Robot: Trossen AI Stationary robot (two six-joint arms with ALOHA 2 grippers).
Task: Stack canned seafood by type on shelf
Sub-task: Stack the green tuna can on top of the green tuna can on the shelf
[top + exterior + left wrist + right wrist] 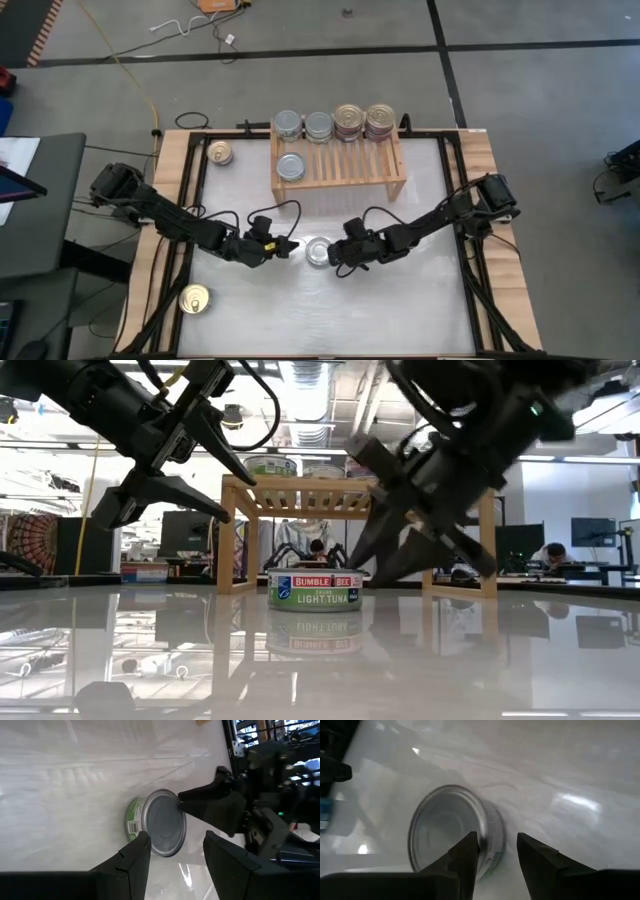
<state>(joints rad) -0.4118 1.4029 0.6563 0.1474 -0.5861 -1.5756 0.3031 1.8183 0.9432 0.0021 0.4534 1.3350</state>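
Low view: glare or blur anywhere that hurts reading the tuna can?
Low view: the tuna can label reads sharp, mirrored in the glossy table; both arms are dark against the ceiling lights. Right wrist view: can smeared by blur, glare patches on the table. Left wrist view: crisp.

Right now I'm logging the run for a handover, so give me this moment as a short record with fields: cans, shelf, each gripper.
shelf: light-wood slatted rack at the table's far side
cans on shelf: four stacks along the back edge, one silver-topped can nearer the front
centre can: silver top, green label, flat on the table between both grippers
loose cans: gold-lid can left of the shelf; gold-lid can at the near left
left gripper: open, just left of the centre can, not touching
right gripper: open, at the centre can's right side
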